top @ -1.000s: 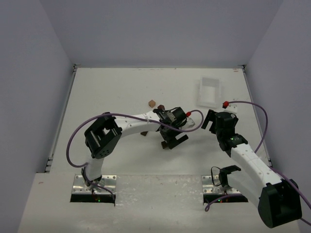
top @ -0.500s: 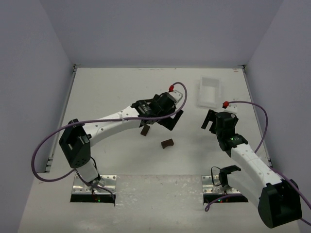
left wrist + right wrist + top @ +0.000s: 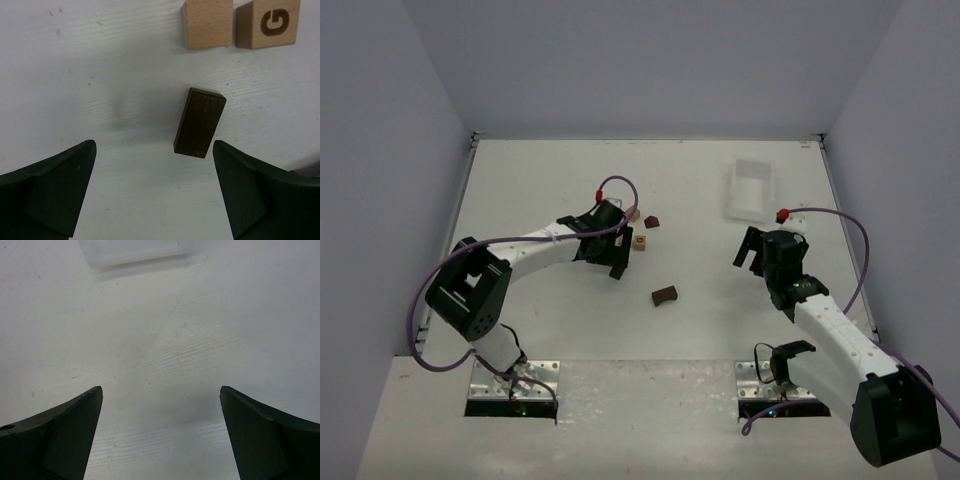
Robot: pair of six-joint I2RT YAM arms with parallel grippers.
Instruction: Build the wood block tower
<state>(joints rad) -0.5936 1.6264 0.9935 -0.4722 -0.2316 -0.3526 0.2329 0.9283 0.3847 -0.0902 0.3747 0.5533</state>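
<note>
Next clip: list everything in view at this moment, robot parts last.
dark brown blocks: 3, dark brown; one on the table under the left end effector, one beside the tan pair, one alone mid-table
light tan blocks: 3, tan; two side by side, one marked G
white tray: 1, white; far right of table
table: 1, white
left end effector: 1, black; open, holding nothing
right end effector: 1, black; open, holding nothing, near tray

Blocks [image 3: 639, 241] well left of tray [image 3: 751, 166]

The white table [image 3: 540, 180] carries scattered dark blocks [image 3: 665, 295], tan blocks [image 3: 639, 241] and a white tray [image 3: 750, 195].
</note>
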